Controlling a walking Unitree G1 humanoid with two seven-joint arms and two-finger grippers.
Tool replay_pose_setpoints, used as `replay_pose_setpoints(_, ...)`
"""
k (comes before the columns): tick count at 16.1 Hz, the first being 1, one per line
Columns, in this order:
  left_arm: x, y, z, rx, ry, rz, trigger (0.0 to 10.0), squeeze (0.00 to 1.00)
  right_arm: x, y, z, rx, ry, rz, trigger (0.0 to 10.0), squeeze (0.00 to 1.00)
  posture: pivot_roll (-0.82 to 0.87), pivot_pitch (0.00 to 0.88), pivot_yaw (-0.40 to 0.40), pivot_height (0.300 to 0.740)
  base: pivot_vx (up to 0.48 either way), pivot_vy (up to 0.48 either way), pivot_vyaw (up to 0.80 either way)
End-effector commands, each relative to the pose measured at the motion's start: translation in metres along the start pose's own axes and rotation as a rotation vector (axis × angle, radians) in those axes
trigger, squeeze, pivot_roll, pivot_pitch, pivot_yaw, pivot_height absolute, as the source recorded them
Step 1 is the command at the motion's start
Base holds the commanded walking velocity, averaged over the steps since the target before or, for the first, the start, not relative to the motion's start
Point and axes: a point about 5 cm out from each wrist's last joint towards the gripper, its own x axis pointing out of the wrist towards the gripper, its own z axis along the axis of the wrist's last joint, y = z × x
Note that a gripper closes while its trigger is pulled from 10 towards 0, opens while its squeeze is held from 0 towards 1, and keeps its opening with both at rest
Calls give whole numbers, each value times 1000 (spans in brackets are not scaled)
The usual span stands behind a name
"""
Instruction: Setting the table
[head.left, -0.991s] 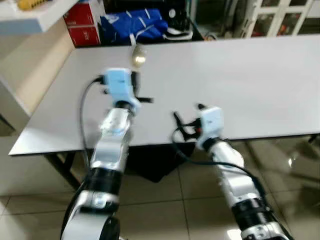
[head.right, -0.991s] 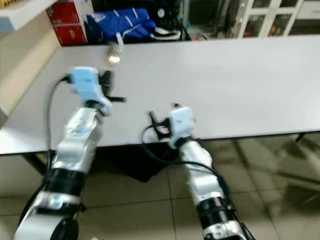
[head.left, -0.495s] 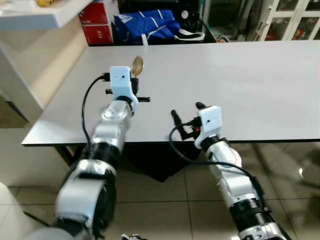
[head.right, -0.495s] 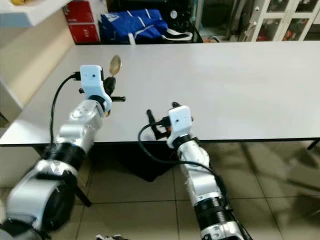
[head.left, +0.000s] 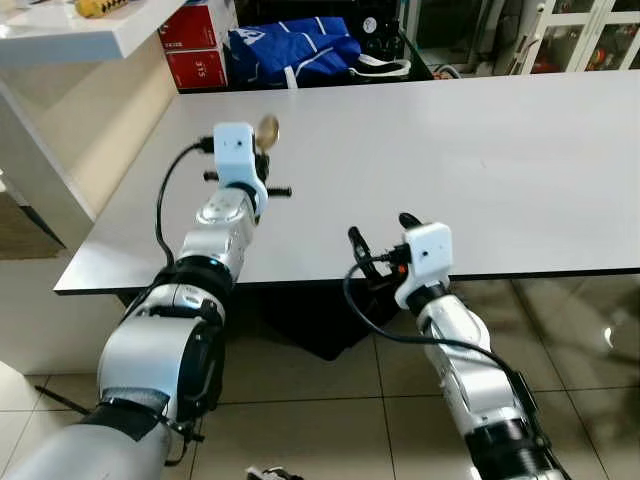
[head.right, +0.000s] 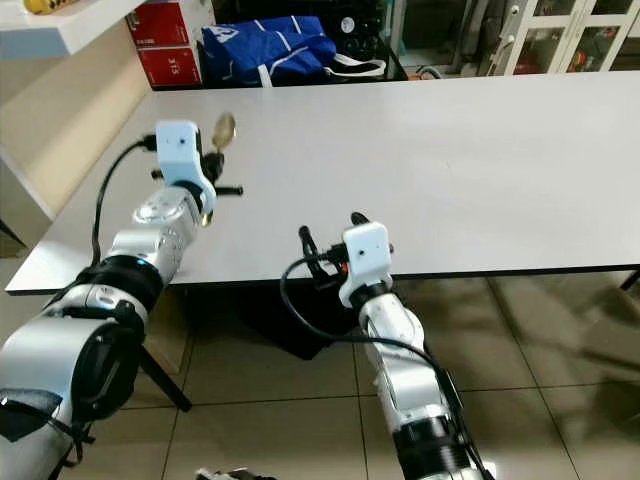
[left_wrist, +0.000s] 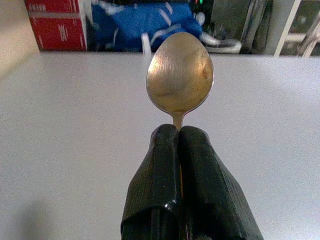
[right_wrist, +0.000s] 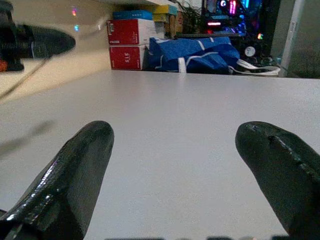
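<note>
A gold-coloured spoon (left_wrist: 180, 80) sticks out from my left gripper (left_wrist: 178, 132), which is shut on its handle; the bowl (head.left: 267, 127) points away over the white table (head.left: 480, 150). That arm reaches over the table's left part, a little above the top. My right gripper (head.left: 383, 232) hovers at the table's near edge, open, with nothing between its fingers (right_wrist: 80, 170).
Behind the table's far edge lie a blue bag (head.left: 290, 50) and red boxes (head.left: 195, 50). A white shelf (head.left: 80, 30) and a beige wall panel stand at the left. Tiled floor (head.left: 330, 400) runs below the near edge.
The camera view has shifted. My left arm has stretched farther out over the table with the spoon; the right gripper has dropped back slightly toward the near edge.
</note>
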Motion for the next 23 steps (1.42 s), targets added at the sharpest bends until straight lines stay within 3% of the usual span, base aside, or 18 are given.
replay_pose_setpoints(1, 1, 1, 6, -10, -15, 0, 0, 0, 0, 0, 4, -9, -3, -5, 10000, 0, -200, 0, 127, 740, 0, 0, 0)
replay_pose_setpoints(8, 2, -9, -7, -3, 42, -6, 0, 0, -22, -7, 11, -9, 0, -6, 10000, 0, -218, 0, 139, 740, 322, 255, 0)
replay_pose_setpoints(12, 3, -14, -7, 5, 62, -12, 0, 0, -54, -24, 19, -49, 64, 116, 10000, 0, -246, 0, 142, 740, 379, 293, 0)
replay_pose_setpoints(16, 3, -25, -8, 10, 72, -28, 0, 0, -72, -25, 31, -31, 125, 284, 10000, 0, -275, 4, 137, 740, 210, 69, 0)
replay_pose_setpoints(19, 2, -28, -13, 9, 96, -18, 0, 0, -75, -29, 43, -26, 156, 380, 10000, 0, -293, 12, 131, 740, 0, 0, 0)
replay_pose_setpoints(23, -1, -26, -30, -96, 191, 55, 0, 0, -69, -26, 53, -19, 158, 453, 10000, 0, -291, 19, 127, 740, 0, 0, 0)
